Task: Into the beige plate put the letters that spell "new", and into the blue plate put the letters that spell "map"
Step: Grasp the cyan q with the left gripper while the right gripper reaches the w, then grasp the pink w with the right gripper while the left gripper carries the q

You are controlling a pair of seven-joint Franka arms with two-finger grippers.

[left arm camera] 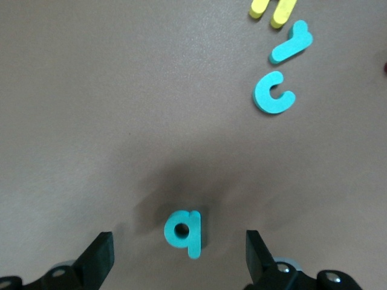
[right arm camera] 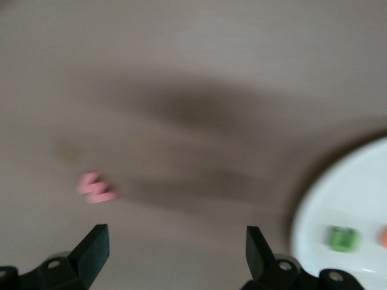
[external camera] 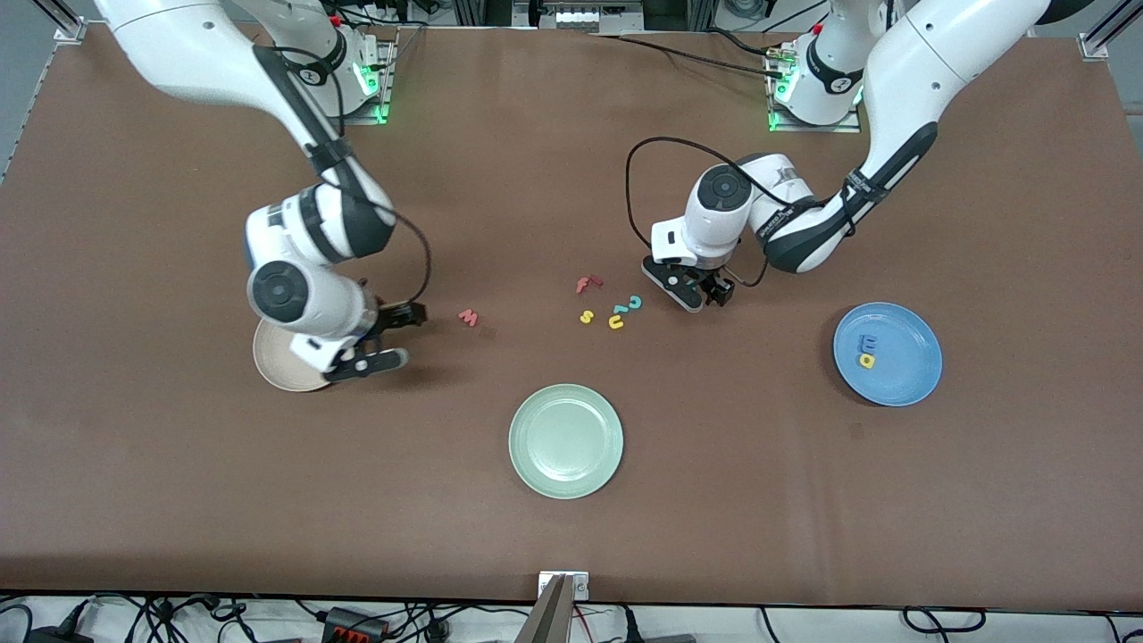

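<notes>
My left gripper [external camera: 701, 295] hangs open, low over the table, with the teal p [left arm camera: 184, 231] lying flat between its fingers, untouched; in the front view the hand hides the p. The blue plate [external camera: 911, 375] holds the blue m [external camera: 866, 342] and the yellow a [external camera: 865, 361]. My right gripper [external camera: 397, 337] is open and empty beside the beige plate [external camera: 272, 362], which the wrist partly covers. In the right wrist view the plate [right arm camera: 344, 199] holds the green n [right arm camera: 343, 238] and an orange e [right arm camera: 384, 237]. The pinkish-red w [external camera: 468, 317] lies on the table just past that gripper.
A red f [external camera: 587, 284], a yellow s [external camera: 586, 316], a yellow u [external camera: 616, 321] and two teal hooked letters [external camera: 634, 304] lie clustered beside the left gripper. A pale green plate [external camera: 565, 440] sits nearer the front camera, mid-table.
</notes>
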